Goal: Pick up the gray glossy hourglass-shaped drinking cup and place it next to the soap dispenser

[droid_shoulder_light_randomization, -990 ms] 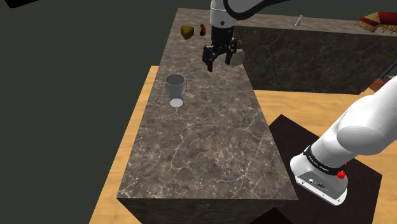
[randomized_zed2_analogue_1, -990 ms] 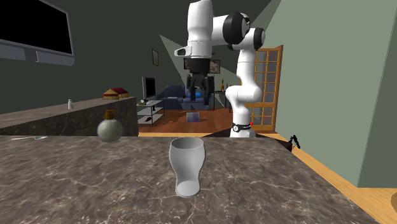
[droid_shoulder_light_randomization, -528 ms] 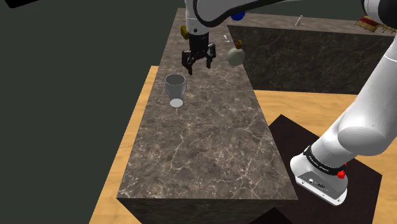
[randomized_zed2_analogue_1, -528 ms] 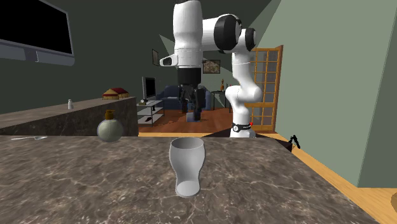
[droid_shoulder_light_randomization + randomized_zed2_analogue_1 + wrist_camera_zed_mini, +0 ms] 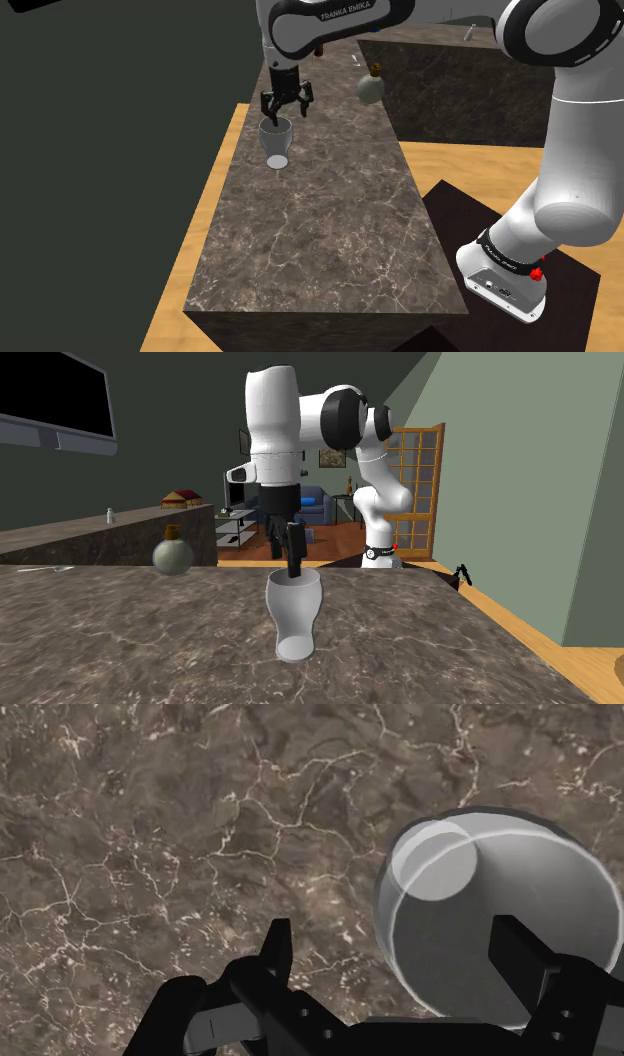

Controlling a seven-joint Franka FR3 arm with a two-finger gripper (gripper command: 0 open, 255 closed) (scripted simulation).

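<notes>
Approach to the grasp. The tool (image 5: 285, 113) has travelled from beside the soap dispenser (image 5: 371, 86), toward the shoulder view's left and downward, and now hangs just over the gray glossy cup (image 5: 277, 140). The cup stands upright and unmoved on the marble tabletop (image 5: 320, 230), left of centre in the upper part of that frame and well apart from the dispenser. In the wrist view the tool (image 5: 400, 966) is spread wide and grips nothing: one finger lies outside the cup's (image 5: 500, 874) rim, the other over its mouth. The reach is thus nearly complete; descent, closure, lift and carry to the dispenser apparently remain.
</notes>
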